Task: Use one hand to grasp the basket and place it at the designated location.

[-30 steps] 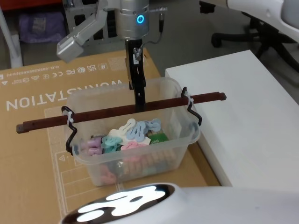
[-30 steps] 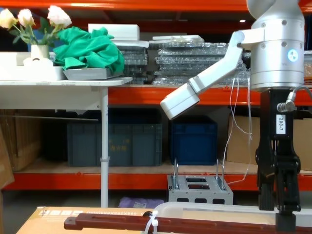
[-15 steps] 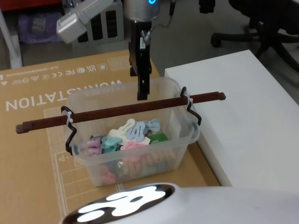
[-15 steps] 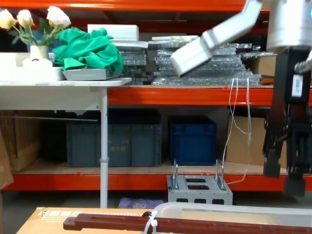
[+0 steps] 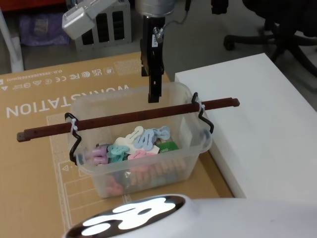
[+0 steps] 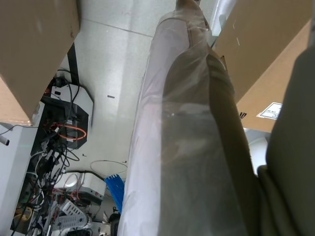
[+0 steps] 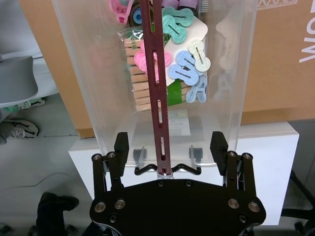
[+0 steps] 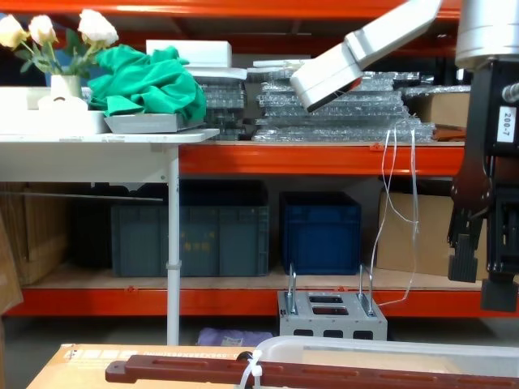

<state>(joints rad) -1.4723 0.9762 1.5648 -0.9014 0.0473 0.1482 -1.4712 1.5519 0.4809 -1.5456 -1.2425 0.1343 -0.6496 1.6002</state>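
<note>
A: Where is the basket (image 5: 148, 173)?

B: On a cardboard box (image 5: 34, 148), just beside a white table (image 5: 267, 129). The head view has the whole tub, upright, with its handle (image 5: 124, 119) laid across the rim and sticking out past both sides.

A: And the right end effector (image 5: 154, 96)?

B: It hangs straight down over the middle of the handle, above it and not touching. From the head view alone I cannot tell how the fingers stand.

A: Does the wrist camera settle it?

B: Yes. In the right wrist view the end effector (image 7: 170, 140) is spread wide, one fingertip (image 7: 121, 140) on each side of the handle (image 7: 156, 98), holding nothing. That view also looks down through the basket (image 7: 88, 73) at pastel clips (image 7: 184, 61) and wooden pegs (image 7: 140, 83) inside.

A: What does the chest view add?

B: Height. The end effector (image 8: 482, 275) sits at the right edge, well above the handle (image 8: 324, 374), which runs along the bottom with a white zip tie (image 8: 253, 374) around it and the basket rim (image 8: 365, 347) just behind. The head view shows two ties (image 5: 73, 125) and black hooks (image 5: 205, 121) joining handle to tub. Behind stand orange shelves (image 8: 308, 158) with blue crates (image 8: 320, 231).

A: The left wrist view?

B: Cardboard, plastic wrap and floor.
</note>
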